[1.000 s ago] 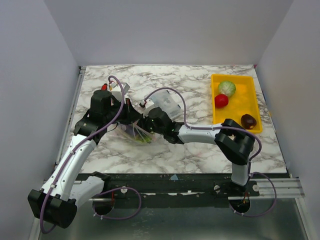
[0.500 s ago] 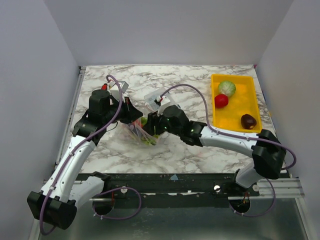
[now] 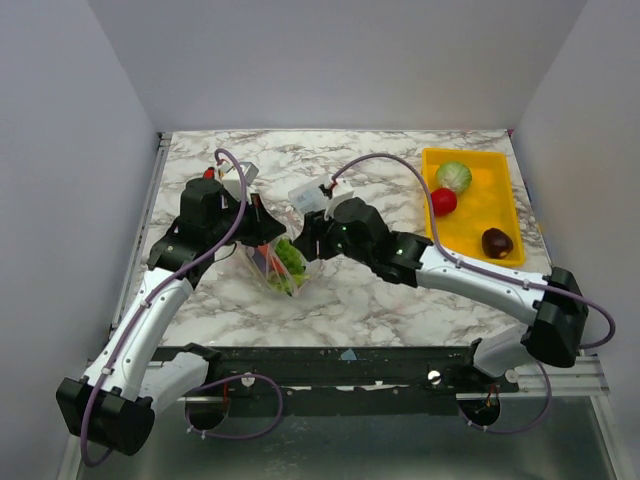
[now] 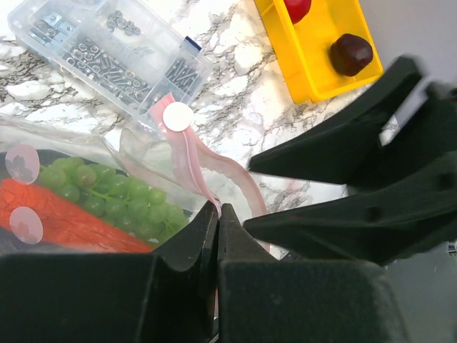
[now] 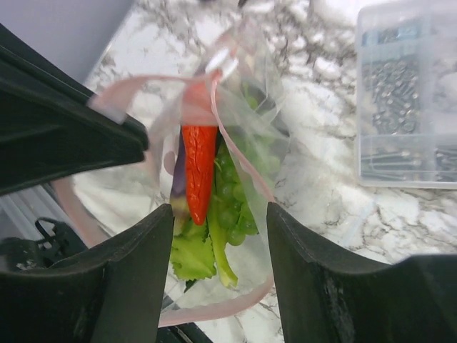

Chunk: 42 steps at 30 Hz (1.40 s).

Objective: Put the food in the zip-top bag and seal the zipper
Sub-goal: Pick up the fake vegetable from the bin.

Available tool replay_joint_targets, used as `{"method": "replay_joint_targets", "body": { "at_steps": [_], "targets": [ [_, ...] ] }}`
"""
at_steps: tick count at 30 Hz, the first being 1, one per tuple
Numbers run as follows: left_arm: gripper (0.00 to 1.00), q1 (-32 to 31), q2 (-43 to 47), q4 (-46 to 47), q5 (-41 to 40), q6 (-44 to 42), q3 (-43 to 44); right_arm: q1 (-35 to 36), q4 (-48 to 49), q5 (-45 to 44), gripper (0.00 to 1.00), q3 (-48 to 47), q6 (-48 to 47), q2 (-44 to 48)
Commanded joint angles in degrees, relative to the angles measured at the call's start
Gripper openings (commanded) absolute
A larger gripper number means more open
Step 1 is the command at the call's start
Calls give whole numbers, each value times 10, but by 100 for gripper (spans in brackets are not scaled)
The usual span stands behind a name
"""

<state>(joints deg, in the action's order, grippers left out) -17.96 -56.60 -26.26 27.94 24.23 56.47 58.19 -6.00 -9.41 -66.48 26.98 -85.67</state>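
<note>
While the zip-top bag (image 3: 282, 268) is being kept at the left-centre of the tabletop (image 3: 400, 310), its pink zipper (image 4: 187, 161) is being pinched by the clenched left claw (image 4: 216, 214). The right claw (image 5: 218, 211) is being held released and empty just over the bag mouth. A grape bunch (image 4: 107, 193) and a red piece (image 5: 199, 168) are being carried inside. 3 foods, the cabbage ball (image 3: 453, 176), red round fruit (image 3: 442, 201) and dark maroon piece (image 3: 496, 242), are being left in the yellow tray (image 3: 480, 205), only the maroon one well apart.

Risks, as judged: only 1 edge is being gripped, so the floppy mouth may be sagging shut and the next drop being blocked. If the strip is being slipped, the contents are being spilled. The clear box (image 4: 107, 57) near the bag may be getting bumped.
</note>
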Motion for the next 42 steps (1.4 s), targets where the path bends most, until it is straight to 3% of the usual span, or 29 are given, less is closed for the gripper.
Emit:
{"method": "replay_joint_targets", "body": {
  "at_steps": [1,4,8,11,20,31,42],
  "targets": [
    [0,4,0,9,3,-4,5,4,-75,-87,57,-41,-11,67],
    [0,5,-3,5,-3,-4,7,1,-106,-152,57,-37,-28,103],
    [0,6,-3,9,8,-2,6,-34,-119,-214,69,-7,-34,151],
    [0,10,-5,7,3,-3,7,-98,-118,-212,77,26,-23,181],
    [0,13,-8,7,14,-1,7,-340,-120,-77,87,89,68,181],
    [0,13,-8,14,27,3,4,-595,-37,164,93,127,174,55],
    [0,13,-16,8,14,-2,7,-636,68,188,94,121,189,-71]
  ]
}}
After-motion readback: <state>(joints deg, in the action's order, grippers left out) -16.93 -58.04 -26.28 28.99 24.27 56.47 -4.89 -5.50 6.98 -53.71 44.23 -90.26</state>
